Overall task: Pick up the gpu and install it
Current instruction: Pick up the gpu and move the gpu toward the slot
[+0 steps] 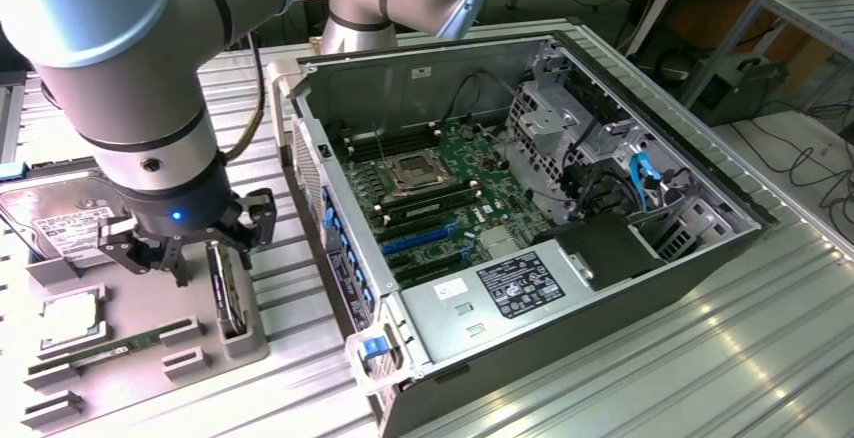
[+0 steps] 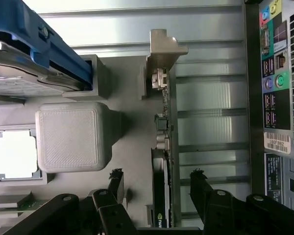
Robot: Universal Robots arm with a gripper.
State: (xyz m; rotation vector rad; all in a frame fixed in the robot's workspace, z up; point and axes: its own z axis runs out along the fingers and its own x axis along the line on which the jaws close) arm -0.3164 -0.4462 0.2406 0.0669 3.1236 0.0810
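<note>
While the pincer [image 2: 157, 175] hangs released, its fingers [image 2: 116, 178] flank the gpu [image 2: 162, 147] without touching it. The gpu stands on edge in a slot of the grey tray [image 2: 130, 93], just beside the computer case [image 1: 441, 68] and parallel to the case's port panel. The step in hand appears to be the grasp. Keep the card centred between the fingers, hold them square to its faces, and clamp on firm, flat areas clear of the connectors, so the card does not tilt in its slot.

Pincer [image 2: 158, 175] spread wide, straddling gpu [image 2: 162, 147] standing on edge in grey tray [image 2: 132, 93].
</note>
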